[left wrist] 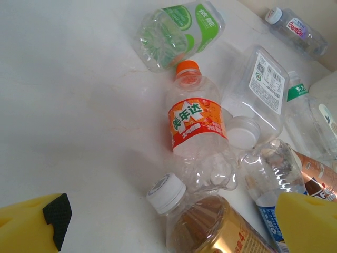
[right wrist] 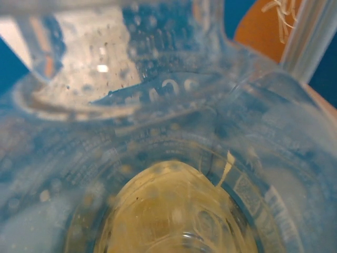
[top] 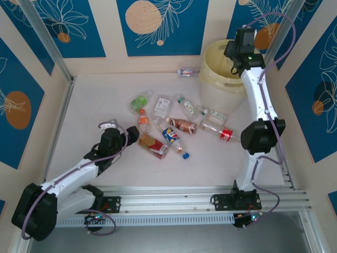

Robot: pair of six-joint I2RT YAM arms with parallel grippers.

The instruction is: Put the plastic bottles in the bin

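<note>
The right gripper [top: 234, 63] hangs over the bin [top: 210, 84], closed on a clear bottle [right wrist: 158, 105] – pale yellow shows through its wall. The bin stands in the far right corner, close to the back wall [top: 158, 60]. The left gripper [top: 126, 135] sits low, jaws wide apart, just beside the bottles [top: 174, 124] heaped mid-table, an orange-capped bottle [left wrist: 196, 118] straight ahead – bare table [top: 95, 89] lies to the left

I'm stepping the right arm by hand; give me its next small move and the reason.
Probably open the right gripper and drop: it hangs over the pale yellow bin, and its wrist camera looks through a held clear bottle onto yellow below.
</note>
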